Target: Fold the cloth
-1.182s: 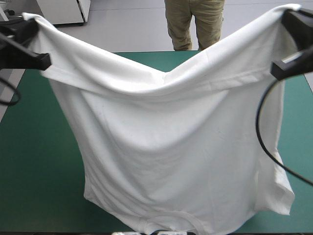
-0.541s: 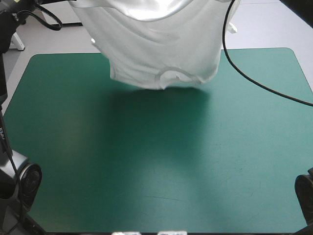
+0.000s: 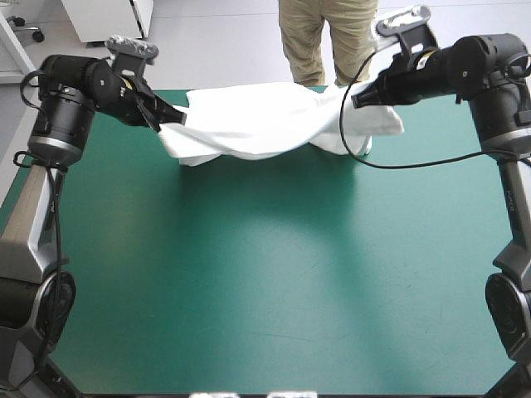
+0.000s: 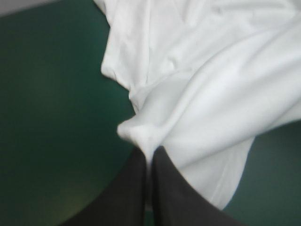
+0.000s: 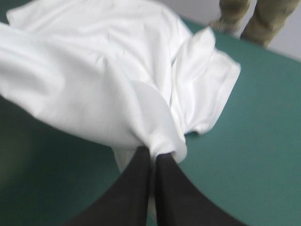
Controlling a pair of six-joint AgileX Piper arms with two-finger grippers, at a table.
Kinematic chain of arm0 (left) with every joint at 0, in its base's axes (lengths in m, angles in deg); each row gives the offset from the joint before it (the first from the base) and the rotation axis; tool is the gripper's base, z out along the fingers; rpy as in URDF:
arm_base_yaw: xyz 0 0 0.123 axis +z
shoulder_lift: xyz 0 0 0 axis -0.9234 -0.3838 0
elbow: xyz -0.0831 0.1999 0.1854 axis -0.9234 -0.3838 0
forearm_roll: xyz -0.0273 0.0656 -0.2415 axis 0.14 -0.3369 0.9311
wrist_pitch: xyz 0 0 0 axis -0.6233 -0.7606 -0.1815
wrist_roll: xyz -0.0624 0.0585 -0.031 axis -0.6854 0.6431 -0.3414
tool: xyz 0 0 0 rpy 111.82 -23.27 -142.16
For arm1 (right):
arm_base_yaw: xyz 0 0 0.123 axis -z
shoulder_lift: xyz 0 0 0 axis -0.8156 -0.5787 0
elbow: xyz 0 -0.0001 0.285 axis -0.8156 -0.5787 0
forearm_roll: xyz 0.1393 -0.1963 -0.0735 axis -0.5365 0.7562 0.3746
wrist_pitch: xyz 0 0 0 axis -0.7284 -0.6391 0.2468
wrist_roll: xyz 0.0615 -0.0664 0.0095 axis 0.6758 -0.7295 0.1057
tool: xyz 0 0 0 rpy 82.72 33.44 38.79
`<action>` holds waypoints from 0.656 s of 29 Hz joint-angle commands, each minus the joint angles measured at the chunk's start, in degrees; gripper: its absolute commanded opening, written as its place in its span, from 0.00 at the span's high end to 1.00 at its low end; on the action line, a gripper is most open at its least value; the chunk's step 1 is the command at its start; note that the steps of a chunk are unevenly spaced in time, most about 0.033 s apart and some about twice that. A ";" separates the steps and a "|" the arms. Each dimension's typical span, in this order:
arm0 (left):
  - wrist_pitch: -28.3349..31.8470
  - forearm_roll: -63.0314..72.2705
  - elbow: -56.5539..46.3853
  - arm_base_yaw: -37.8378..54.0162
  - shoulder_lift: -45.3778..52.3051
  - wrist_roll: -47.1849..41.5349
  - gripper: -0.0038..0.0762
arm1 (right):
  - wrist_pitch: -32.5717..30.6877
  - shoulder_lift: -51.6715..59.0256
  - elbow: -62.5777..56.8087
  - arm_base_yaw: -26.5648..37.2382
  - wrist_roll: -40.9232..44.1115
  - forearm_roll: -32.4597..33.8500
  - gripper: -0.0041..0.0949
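white t-shirt (image 3: 265, 124) stretched as a twisted, bunched band near the far edge of the table (image 3: 265, 282), partly resting on the teal-green cover. left gripper (image 3: 172, 118) clamped on one end, black fingers nearly together. right gripper (image 3: 358, 100) pinching the other end likewise.

The T-shirt (image 3: 265, 124) stretches sideways over the far part of the counter (image 3: 265, 282), strung between the two pincers. The left pincer (image 3: 170, 120) grips its left end, toward the counter's far left corner. The right pincer (image 3: 361, 99) grips its right end, toward the far right. Each pincer's fingers press together on a pinch of fabric. The T-shirt's middle sags between them, and a sleeve lies just beside the right pincer, near the counter's far edge.
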 commanded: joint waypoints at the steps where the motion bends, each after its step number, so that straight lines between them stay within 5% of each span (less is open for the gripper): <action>1: -2.17 0.00 -6.11 -0.47 3.17 1.30 0.96 | -0.72 4.05 -8.12 0.62 -1.33 -2.19 0.98; 19: -2.07 0.00 -41.88 -0.47 24.84 2.75 0.96 | -2.42 27.33 -51.46 0.62 -0.32 -3.76 0.98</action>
